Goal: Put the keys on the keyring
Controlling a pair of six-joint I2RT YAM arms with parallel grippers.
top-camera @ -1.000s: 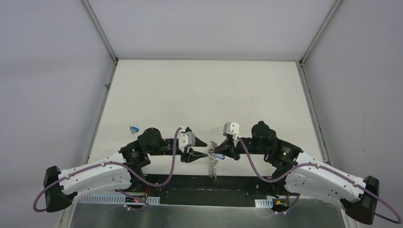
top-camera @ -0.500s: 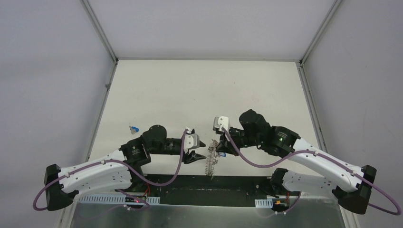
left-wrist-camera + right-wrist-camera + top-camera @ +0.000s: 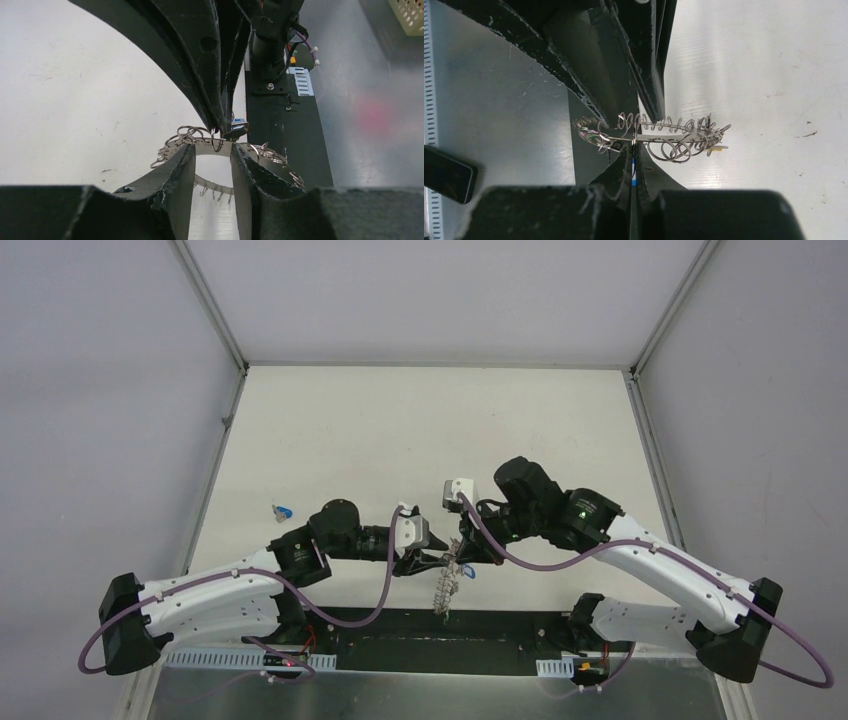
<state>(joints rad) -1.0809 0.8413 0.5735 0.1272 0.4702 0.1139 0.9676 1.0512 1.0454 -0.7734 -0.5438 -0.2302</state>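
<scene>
The keyring (image 3: 446,590) shows edge-on between the two grippers near the table's front edge. In the left wrist view its band (image 3: 172,145) runs across my left gripper's (image 3: 212,150) tips, whose fingers stand apart. My left gripper (image 3: 418,562) touches the ring from the left. My right gripper (image 3: 460,558) meets it from the right. In the right wrist view my right gripper (image 3: 633,145) is shut on a small wire loop of the ring (image 3: 674,131). A blue-and-white key also shows in the left wrist view (image 3: 239,123). A yellow key (image 3: 719,147) hangs on the ring.
Another blue-headed key (image 3: 284,510) lies on the white table far left of the arms. A black strip (image 3: 400,625) and a metal plate (image 3: 440,690) run along the near edge under the ring. A black block (image 3: 444,175) lies on the plate.
My left gripper has moved right up to the ring. My right arm has swung left and its gripper has turned, still shut on the ring. The ring has stayed put.
</scene>
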